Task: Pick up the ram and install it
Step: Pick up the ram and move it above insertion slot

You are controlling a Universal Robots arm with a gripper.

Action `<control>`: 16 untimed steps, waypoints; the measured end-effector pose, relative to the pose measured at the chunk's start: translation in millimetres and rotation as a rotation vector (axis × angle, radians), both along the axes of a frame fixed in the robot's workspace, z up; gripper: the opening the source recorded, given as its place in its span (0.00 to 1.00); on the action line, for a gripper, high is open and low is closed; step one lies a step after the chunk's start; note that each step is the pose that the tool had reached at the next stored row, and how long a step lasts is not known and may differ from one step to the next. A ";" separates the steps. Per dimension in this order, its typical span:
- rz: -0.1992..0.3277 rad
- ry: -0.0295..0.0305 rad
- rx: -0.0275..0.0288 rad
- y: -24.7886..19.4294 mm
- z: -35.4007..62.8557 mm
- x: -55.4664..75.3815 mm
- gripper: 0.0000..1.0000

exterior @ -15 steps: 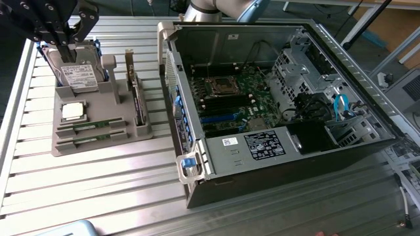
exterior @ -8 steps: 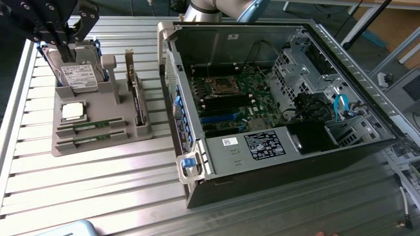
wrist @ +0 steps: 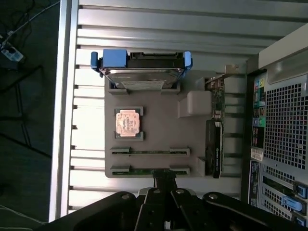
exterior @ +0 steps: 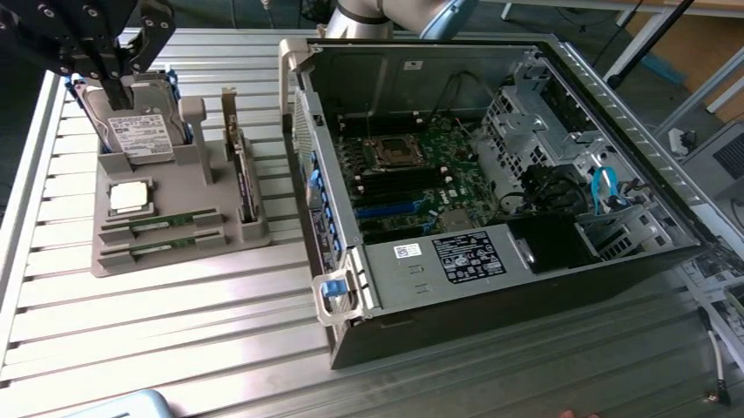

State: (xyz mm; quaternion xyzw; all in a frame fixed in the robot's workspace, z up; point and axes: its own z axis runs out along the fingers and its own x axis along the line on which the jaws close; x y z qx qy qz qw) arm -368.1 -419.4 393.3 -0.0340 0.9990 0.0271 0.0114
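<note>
We see the big open computer case (exterior: 348,78) on the metal table (exterior: 174,331). Just beside it, on the exterior view's left, sits the gray holder (exterior: 186,196). The gripper (wrist: 165,179) hangs above the holder with its fingers squeezed together, holding nothing. In the holder's slots, one ram stick (exterior: 157,224) and the other ram stick (exterior: 155,249) stand on edge. Their long sides point toward the case. We think a stick is light, thin, stiff and easy to break, so we would pinch its flat sides near the middle.
</note>
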 end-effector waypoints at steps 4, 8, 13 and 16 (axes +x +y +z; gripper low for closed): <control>0.050 0.0000 0.0041 0.0 0.0 0.0 0.11; 0.101 0.0001 0.0094 0.0 0.0 0.0 0.11; 0.172 0.0006 0.0144 0.0 0.1 0.0 0.11; 0.220 0.0008 0.0166 0.0 0.1 0.0 0.11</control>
